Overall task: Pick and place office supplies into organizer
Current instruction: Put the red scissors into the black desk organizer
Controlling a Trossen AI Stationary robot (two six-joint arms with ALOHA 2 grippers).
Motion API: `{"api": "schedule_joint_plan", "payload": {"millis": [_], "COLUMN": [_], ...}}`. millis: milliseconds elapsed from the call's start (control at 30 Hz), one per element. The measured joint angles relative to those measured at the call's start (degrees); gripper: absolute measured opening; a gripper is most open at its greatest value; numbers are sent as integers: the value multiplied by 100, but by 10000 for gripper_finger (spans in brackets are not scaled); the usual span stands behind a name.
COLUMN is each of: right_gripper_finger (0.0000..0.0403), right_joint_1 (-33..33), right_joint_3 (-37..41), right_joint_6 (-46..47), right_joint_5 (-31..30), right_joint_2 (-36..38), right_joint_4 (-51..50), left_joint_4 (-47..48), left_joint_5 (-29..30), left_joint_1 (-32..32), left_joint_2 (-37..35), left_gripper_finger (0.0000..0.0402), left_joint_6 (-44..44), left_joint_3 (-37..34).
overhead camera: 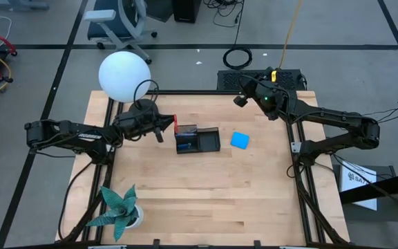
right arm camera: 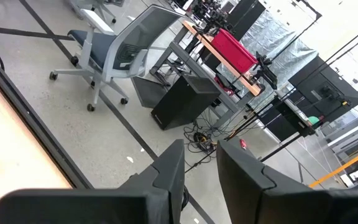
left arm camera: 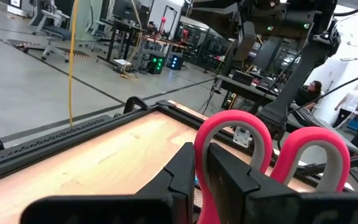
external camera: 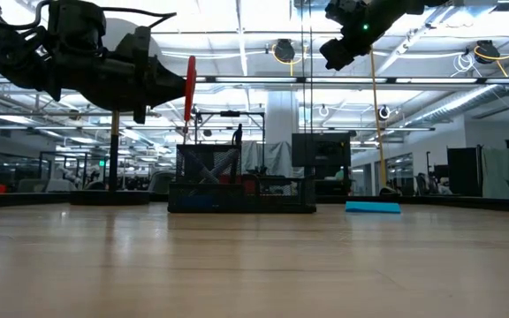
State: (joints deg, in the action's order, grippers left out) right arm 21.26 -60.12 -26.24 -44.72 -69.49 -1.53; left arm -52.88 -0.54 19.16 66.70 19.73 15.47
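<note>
While the left hand [overhead camera: 163,128] pinches the small red-handled scissors [overhead camera: 175,124] in the air, they hang just above the black plastic organizer tray [overhead camera: 197,140] on the wooden worktop [overhead camera: 206,194]. Right hand [overhead camera: 240,99] waits, empty, fingers slightly apart.

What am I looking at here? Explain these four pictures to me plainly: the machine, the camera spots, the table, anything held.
Two dark robot arms work at a wooden table. One picture looks straight down, one looks level across the tabletop, and one comes from each arm's wrist. The left gripper holds red-handled scissors in the air beside a black organizer tray. A blue pad lies flat next to the tray. A white globe lamp and a green paper plant stand on the table. The right gripper hangs above the table's far edge, holding nothing.
</note>
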Motion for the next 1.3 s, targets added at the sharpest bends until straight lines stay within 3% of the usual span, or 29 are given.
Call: {"api": "schedule_joint_plan", "payload": {"millis": [567, 800, 1067, 1300], "right_gripper_finger": [84, 84, 84, 84], "right_joint_1": [0, 0, 0, 1], "right_joint_3": [0, 0, 0, 0], "right_joint_6": [1, 0, 2, 0], "right_joint_5": [0, 1, 1, 1], "right_joint_2": [0, 0, 0, 0], "right_joint_4": [0, 1, 1, 1], "left_joint_4": [-103, -101, -188, -156], "left_joint_5": [22, 40, -142, -53], "left_joint_1": [-96, -122, -199, -247], "left_joint_2": [4, 2, -2, -2], "left_gripper_finger": [47, 47, 47, 47], "left_joint_6": [-330, -922, -613, -1054], "left_joint_3": [0, 0, 9, 15]}}
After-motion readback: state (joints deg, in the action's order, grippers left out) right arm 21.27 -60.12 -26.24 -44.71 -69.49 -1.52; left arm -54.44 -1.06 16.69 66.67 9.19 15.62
